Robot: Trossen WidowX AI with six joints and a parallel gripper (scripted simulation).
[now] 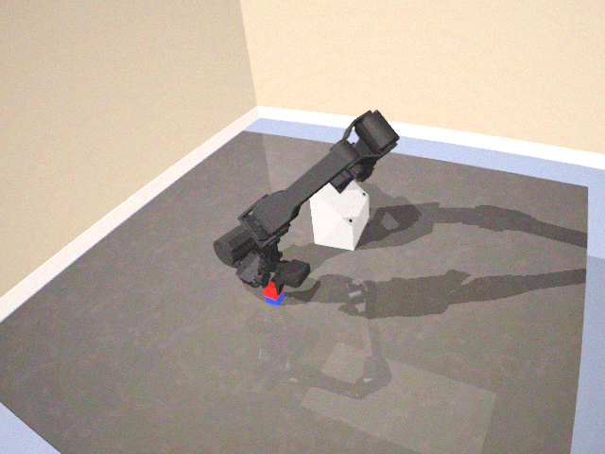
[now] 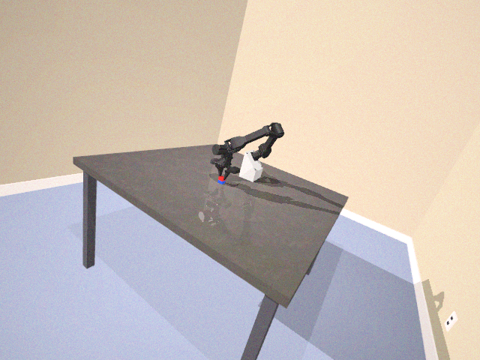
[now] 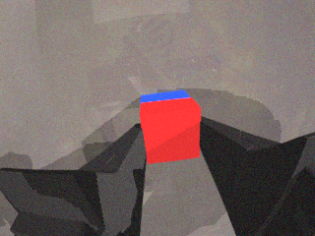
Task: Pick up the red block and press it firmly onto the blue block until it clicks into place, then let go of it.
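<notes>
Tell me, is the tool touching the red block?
Touching. The wrist view shows the tool with its two dark fingers against opposite sides of the red block.

We see a tabletop (image 1: 161,312) (image 2: 186,193) (image 3: 64,59) of a dark, mottled grey-brown, stone-like in look and smooth — its semi-gloss finish returns faint reflections. The red block (image 1: 272,290) (image 2: 221,178) (image 3: 171,129) and the blue block (image 1: 274,301) (image 2: 221,181) (image 3: 164,96) show us plain, flat colour, smooth and plastic-like. We note the arm (image 1: 318,178) (image 2: 252,136) in black, chiefly matt, with soft sheen on its rounded housings. The gripper (image 1: 274,286) (image 2: 222,176) (image 3: 171,140) has smooth, dark, faceted fingers. We find the white faceted body (image 1: 337,219) (image 2: 250,168) smooth and matt — the exact material we cannot tell.
</notes>
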